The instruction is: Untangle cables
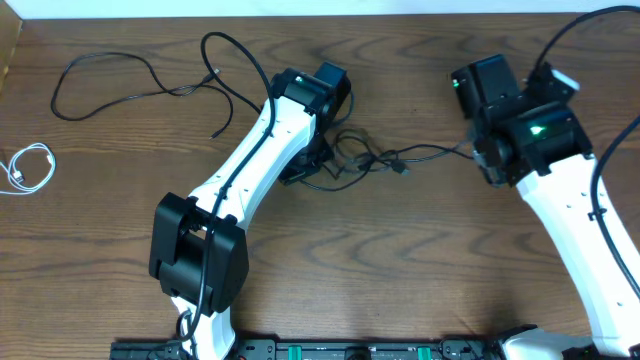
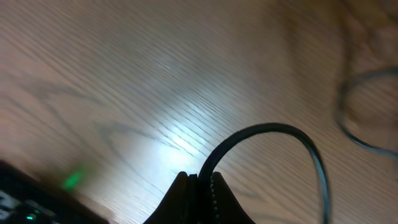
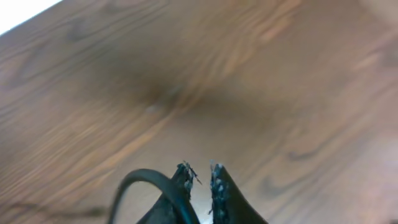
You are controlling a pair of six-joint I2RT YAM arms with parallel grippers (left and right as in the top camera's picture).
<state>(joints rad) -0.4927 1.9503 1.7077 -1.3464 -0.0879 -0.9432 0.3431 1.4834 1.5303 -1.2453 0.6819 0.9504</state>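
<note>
Count: 3 cables, 2 black and 1 white. 2 arms, 2 grippers.

White cable (image 1: 30, 168): small coil at 9 o'clock, by the table (image 1: 420, 260) edge, well apart from both arms.

Loose black cable (image 1: 130, 85): open loops at 10–11 o'clock. One end trails toward the left arm's wrist. No gripper on it.

Tangled black cable (image 1: 370, 155): just 12-o'clock side of centre, strung between the two grippers. It has small overlapping loops beside the left gripper (image 1: 312, 168), and a plug end (image 1: 401, 168) hangs off mid-run.

Left gripper (image 2: 198, 177): jaws clamped together on the tangled black cable (image 2: 267, 127), which arcs up out of the tips and back down toward 4 o'clock. A second cable strand (image 2: 360, 134) at 3 o'clock in that view is too blurred to identify.

Right gripper (image 1: 484, 155): sits at 2 o'clock overhead, at the far end of the same cable. In the wrist view its fingertips (image 3: 216, 171) are a crack apart with wood visible between them. A black cable (image 3: 140, 177) curves in against the 9-o'clock finger. Can't tell whether it's pinched lower down.

One green indicator light (image 1: 538, 128) on the right wrist housing.
</note>
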